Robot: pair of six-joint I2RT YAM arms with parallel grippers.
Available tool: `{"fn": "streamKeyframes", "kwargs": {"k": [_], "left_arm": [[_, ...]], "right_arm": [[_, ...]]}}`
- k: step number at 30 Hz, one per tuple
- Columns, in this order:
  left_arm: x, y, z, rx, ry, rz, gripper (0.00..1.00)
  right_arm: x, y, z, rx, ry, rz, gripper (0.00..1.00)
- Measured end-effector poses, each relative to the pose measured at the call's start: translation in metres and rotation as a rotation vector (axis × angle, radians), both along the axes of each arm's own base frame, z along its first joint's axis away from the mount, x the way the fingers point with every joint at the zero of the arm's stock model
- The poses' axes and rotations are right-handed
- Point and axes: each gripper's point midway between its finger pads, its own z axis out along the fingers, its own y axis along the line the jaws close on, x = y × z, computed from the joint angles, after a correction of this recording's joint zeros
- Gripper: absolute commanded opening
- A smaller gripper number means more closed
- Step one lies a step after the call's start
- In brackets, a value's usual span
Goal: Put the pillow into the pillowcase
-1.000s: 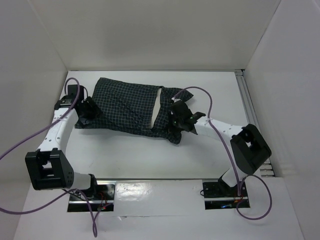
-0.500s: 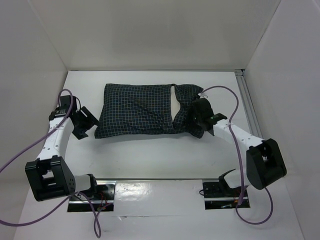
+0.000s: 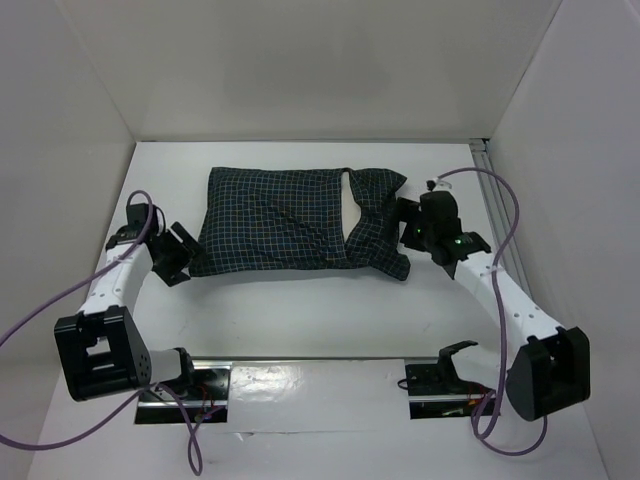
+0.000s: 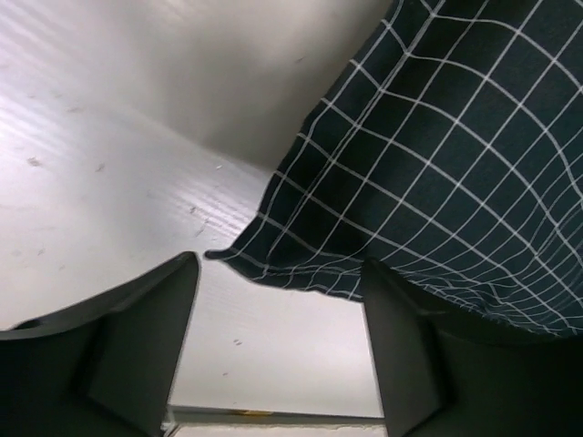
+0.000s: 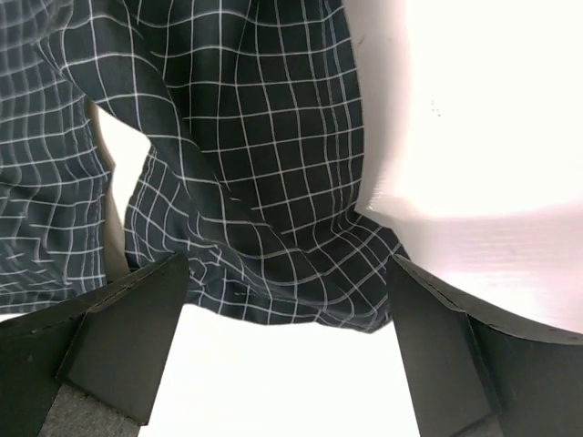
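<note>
On the white table [image 3: 300, 310]: the pillowcase [image 3: 270, 220] is lying flat and filled out, its long side running left to right across the far half of the surface.
Pillow [image 3: 351, 207]: it is sitting inside the case, and only a narrow cream strip is showing at the opening, toward the right end.
Open end: a loose flap [image 3: 382, 225] of checked cloth is folding over beyond the cream strip and drooping to a point at the near right corner.
Left gripper [image 3: 172, 255]: it is sitting low just beside the near left corner of the case with its jaws spread. The left wrist view is showing that fabric corner lying on the table beyond the two fingers [image 4: 137, 337], with nothing pinched between them.
Right gripper [image 3: 408, 225]: it is sitting just beside the right edge of the loose flap with its jaws spread wide. The right wrist view is showing the flap's corner ahead, apart from both fingers [image 5: 118, 328], and nothing is being held.
Purple cables [image 3: 40, 310]: they are looping out from both arms.
White panels [image 3: 300, 70]: they are standing around the table at the back and on both sides.
</note>
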Motion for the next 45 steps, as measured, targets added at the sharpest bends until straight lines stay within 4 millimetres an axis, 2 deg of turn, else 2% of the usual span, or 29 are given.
{"fn": "streamKeyframes", "kwargs": {"k": [3, 5, 6, 7, 10, 16, 24, 28, 31, 32, 33, 34, 37, 40, 43, 45], "left_arm": [[0.004, -0.005, -0.006, -0.034, -0.014, 0.003, 0.72], [0.007, -0.008, -0.011, -0.056, -0.017, 0.004, 0.6], [0.009, -0.009, -0.013, -0.065, -0.018, 0.002, 0.52], [0.011, -0.011, -0.015, -0.08, -0.018, 0.005, 0.26], [0.016, -0.013, -0.018, -0.101, -0.02, 0.007, 0.0], [0.017, -0.014, -0.019, -0.107, -0.02, 0.0, 0.0], [0.018, -0.013, -0.007, -0.089, -0.063, 0.002, 0.0], [0.018, -0.011, -0.003, -0.081, -0.07, 0.004, 0.0], [0.019, -0.01, -0.001, -0.074, -0.068, 0.008, 0.0], [0.019, -0.01, 0.0, -0.073, -0.069, 0.008, 0.0], [0.019, -0.009, 0.001, -0.072, -0.07, 0.008, 0.0], [0.019, -0.009, 0.002, -0.071, -0.07, 0.008, 0.0], [0.019, -0.009, 0.005, -0.069, -0.073, 0.008, 0.0], [0.018, -0.009, 0.015, -0.064, -0.089, 0.007, 0.0], [0.022, -0.009, 0.04, -0.06, -0.128, 0.005, 0.0], [0.03, -0.01, 0.066, -0.058, -0.18, -0.004, 0.0]], "right_arm": [[-0.006, -0.009, 0.001, 0.029, -0.009, -0.015, 0.97], [-0.016, -0.013, -0.009, 0.052, 0.013, -0.016, 0.97], [-0.021, -0.016, -0.017, 0.063, 0.033, -0.022, 0.97], [-0.028, -0.019, -0.027, 0.076, 0.062, -0.029, 0.97], [-0.041, -0.024, -0.049, 0.101, 0.123, -0.043, 0.97], [-0.058, -0.027, -0.078, 0.161, 0.211, -0.052, 0.97], [-0.054, -0.014, -0.084, 0.213, 0.217, 0.0, 0.94], [-0.045, -0.01, -0.09, 0.225, 0.209, 0.019, 0.82], [-0.04, -0.008, -0.096, 0.224, 0.21, 0.032, 0.5], [-0.039, -0.008, -0.097, 0.223, 0.21, 0.036, 0.36], [-0.038, -0.008, -0.098, 0.224, 0.209, 0.04, 0.09], [-0.038, -0.007, -0.098, 0.224, 0.207, 0.045, 0.02], [-0.039, -0.007, -0.095, 0.232, 0.203, 0.042, 0.0], [-0.039, -0.01, -0.08, 0.218, 0.172, 0.031, 0.0], [-0.031, -0.016, -0.049, 0.195, 0.109, 0.01, 0.0], [-0.02, -0.021, -0.017, 0.177, 0.039, -0.01, 0.0]]}}
